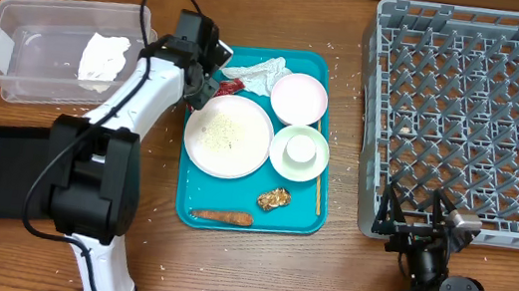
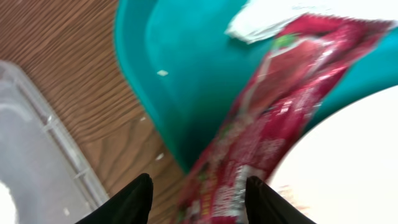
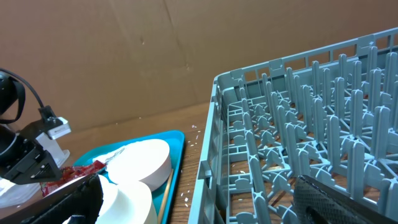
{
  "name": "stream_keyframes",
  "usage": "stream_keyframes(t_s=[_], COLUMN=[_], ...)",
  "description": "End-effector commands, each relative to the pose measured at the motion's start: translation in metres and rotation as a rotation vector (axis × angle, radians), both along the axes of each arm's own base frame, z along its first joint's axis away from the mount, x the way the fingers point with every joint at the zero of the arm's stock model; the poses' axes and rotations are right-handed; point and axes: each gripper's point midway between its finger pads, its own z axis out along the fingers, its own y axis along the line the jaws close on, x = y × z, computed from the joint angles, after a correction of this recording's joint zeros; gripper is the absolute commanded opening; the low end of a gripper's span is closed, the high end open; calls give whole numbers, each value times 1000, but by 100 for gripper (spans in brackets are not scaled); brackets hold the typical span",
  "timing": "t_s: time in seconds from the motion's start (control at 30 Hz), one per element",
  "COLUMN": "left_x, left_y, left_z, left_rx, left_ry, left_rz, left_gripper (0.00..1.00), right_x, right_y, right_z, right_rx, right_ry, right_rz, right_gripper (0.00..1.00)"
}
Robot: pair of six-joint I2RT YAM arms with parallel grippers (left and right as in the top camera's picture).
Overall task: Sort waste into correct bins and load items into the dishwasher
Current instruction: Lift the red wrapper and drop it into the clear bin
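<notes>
Left wrist: red wrapper (image 2: 261, 143) lies within the parted left claw (image 2: 198, 190).

The white-shelled, black-jointed left arm (image 1: 135, 99) rises from its black base near the front edge of the tabletop and stretches away and to the right, with the wrist bent downward at the far end. Its black left gripper (image 1: 210, 81) points down. In the wrist view its two dark tapered fingers (image 2: 134, 202) stand part-way apart, with a gap between them. The black right arm (image 1: 441, 280) sits folded close over its base, with the right gripper (image 1: 415, 208) held low and its jaws spread wide.
</notes>
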Motion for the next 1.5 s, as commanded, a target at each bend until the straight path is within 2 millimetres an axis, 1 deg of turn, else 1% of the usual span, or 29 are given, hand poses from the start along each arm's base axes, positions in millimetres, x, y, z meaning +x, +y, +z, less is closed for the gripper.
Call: stream_keyframes(t_s=[0.0, 0.17, 0.3, 0.4, 0.53, 0.57, 0.63, 0.7, 0.73, 0.8, 0.83, 0.97, 1.03, 1.07, 1.13, 1.17, 1.2, 1.23, 1.27, 1.3, 1.37, 1.4, 1.43, 1.47], left_x=[2, 1, -1, -3, -3, -2, 1, 7, 13, 20, 23, 28, 30, 31, 36, 38, 41, 42, 42, 40, 36, 35, 33, 30], left_y=[8, 8, 3, -1, 0, 1, 6, 8, 6, 2, 0, -14, -13, -11, 2, 13, 30, 44, 62, 79, 106, 116, 134, 145], left_z=[-4, -4, -5, -6, -6, -3, 7, 25, 45, 73, 91, 150, 183, 193, 216, 226, 235, 240, 246, 247, 246, 243, 235, 230], left_rx=[-6, -9, -35, -54, -49, -42, -21, -5, -15, -42, -67, -187, -218, -223, -219, -208, -189, -173, -146, -121, -95, -96, -107, -115], left_ry=[7, 11, 22, 31, 31, 24, -4, -50, -98, -164, -204, -318, -400, -432, -521, -567, -620, -658, -701, -730, -757, -756, -746, -738], left_rz=[41, 39, 28, 20, 22, 26, 67, 104, 117, 134, 147, 135, 156, 170, 248, 310, 398, 473, 564, 648, 764, 803, 874, 924], left_gripper=[49, 39, 32, 29, 14, 5, 4, 4, 4, 4, 4, 4, 4, 4, 4, 4, 4, 4, 4, 4, 4, 4, 4, 4], right_x=[0, 0, 0, 0, 0, 0, 0, 0, 0, 0, 0, 0, 0, 0, 0, 0, 0, 0, 0, 0, 0, 0, 0, 0], right_y=[-2, -2, -2, -2, -2, -2, -2, -2, -2, -2, -2, -2, -2, -2, -2, -2, -2, -2, -2, -2, -2, -2, -2, -2], right_z=[-2, -2, -2, -2, -2, -2, -2, -2, -2, -2, -2, -2, -2, -2, -2, -2, -2, -2, -2, -2, -2, -2, -2, -2], right_rx=[-6, -7, -6, -6, -6, -6, -7, -6, -6, -6, -7, -6, -7, -6, -7, -6, -6, -6, -6, -7, -6, -7, -6, -6], right_ry=[-5, -5, -5, -5, -5, -5, -5, -5, -5, -5, -5, -5, -5, -5, -5, -5, -5, -5, -5, -5, -5, -5, -5, -5], right_rz=[-9, -9, -9, -9, -9, -9, -9, -9, -9, -9, -9, -9, -9, -9, -9, -9, -9, -9, -9, -9, -9, -9, -10, -9], right_gripper=[100, 100, 100, 100, 100, 100, 100, 100, 100, 100, 100, 100, 100, 100, 100, 100, 100, 100, 100, 100, 100, 100, 100, 100])
